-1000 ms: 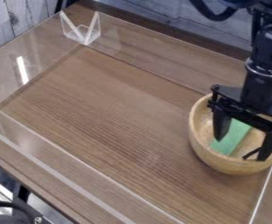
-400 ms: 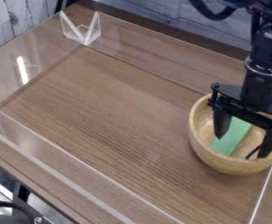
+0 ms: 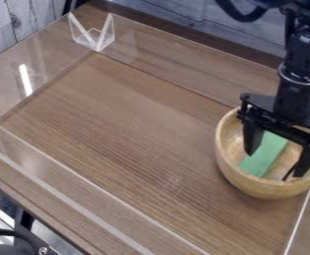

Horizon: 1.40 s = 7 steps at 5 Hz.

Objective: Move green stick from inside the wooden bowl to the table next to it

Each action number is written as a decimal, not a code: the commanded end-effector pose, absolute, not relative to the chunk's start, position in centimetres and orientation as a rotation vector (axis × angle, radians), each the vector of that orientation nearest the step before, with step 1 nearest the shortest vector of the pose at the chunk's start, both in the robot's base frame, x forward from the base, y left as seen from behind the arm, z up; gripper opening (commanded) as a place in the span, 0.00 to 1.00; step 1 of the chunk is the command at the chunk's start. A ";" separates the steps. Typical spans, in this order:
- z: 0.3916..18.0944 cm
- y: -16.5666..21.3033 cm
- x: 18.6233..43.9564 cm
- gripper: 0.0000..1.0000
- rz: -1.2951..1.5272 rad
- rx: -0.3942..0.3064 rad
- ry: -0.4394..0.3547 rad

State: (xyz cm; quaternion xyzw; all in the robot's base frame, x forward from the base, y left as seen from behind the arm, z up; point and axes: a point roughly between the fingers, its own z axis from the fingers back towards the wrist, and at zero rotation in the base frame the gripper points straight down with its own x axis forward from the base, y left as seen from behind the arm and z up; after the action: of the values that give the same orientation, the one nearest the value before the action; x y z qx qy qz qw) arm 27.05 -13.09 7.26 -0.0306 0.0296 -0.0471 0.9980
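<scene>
Green stick point(image 3: 262, 157) lies inside the wooden bowl point(image 3: 229, 164), on its left side as seen, leaning at a slant along the inner wall, probably because the round sides give it no flat place to settle; bowl sits on the desk point(image 3: 118, 120) near the right edge of the view, toward the desk's right-hand side, likely put there to be within the arm's reach; black arm point(image 3: 300, 85) comes down from the top right corner of the view, fingers point(image 3: 272, 136) spread wide, nothing gripped as far as I can see, one finger over the green stick's upper end, the other toward the bowl's right side; whether a fingertip touches the stick, can't tell; the wide spread looks meant to straddle the stick before closing; small dark piece point(image 3: 288, 174) in the bowl at the right, partly hidden, close enough that a sloppy close could catch it too; step in hand looks like lining up the grasp, task still at its start since the stick is in the bowl; next move calls for centring over the stick, closing, then lifting above the rim; wide bare stretch of desk to the left of the bowl would suit the set-down.
</scene>
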 end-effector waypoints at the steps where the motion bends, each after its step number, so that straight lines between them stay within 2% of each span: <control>1: 8.5 -13.3 28.4 1.00 -0.074 -0.076 -0.001; 4: 8.5 -13.2 28.9 1.00 -0.057 -0.074 -0.020; 7: 7.4 -12.9 29.1 1.00 -0.042 -0.056 -0.034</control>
State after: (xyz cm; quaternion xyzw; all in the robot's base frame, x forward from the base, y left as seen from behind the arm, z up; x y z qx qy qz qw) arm 28.48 -13.04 6.53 -0.0231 -0.0009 -0.0236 0.9995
